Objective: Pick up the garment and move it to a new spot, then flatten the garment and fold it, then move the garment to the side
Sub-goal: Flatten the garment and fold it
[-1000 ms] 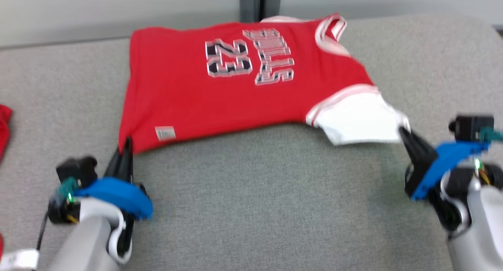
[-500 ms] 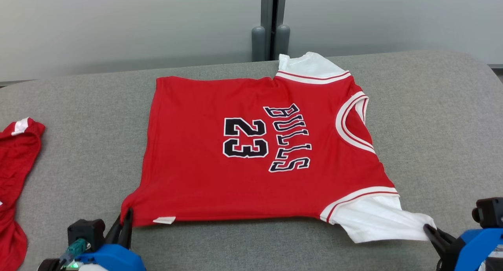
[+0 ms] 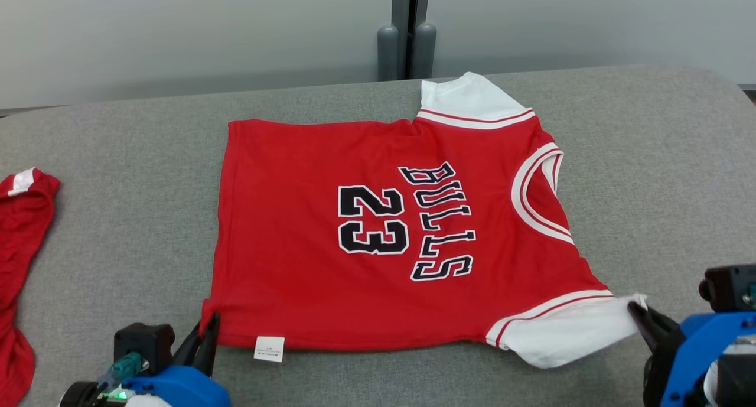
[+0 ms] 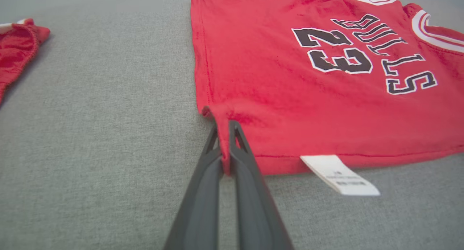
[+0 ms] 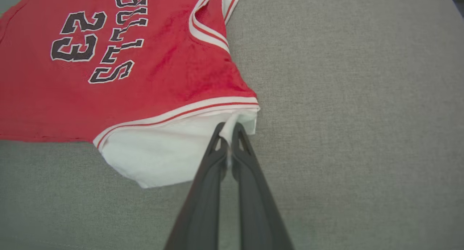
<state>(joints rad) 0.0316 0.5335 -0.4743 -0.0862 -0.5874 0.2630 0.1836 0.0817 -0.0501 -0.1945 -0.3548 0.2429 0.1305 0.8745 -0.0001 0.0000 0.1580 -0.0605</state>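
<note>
Two near corners are pinched: my left gripper is clamped on the hem corner of the red jersey with white sleeves and black "BULLS 23" lettering, just beside its white label, and my right gripper grips the near white sleeve's edge. The jersey lies spread flat on the grey fabric table. Another red garment lies well apart at left.

On the bench the garment lies between left claw and right claw, stretching ahead of both; a second cloth lies well left of the left claw
</note>
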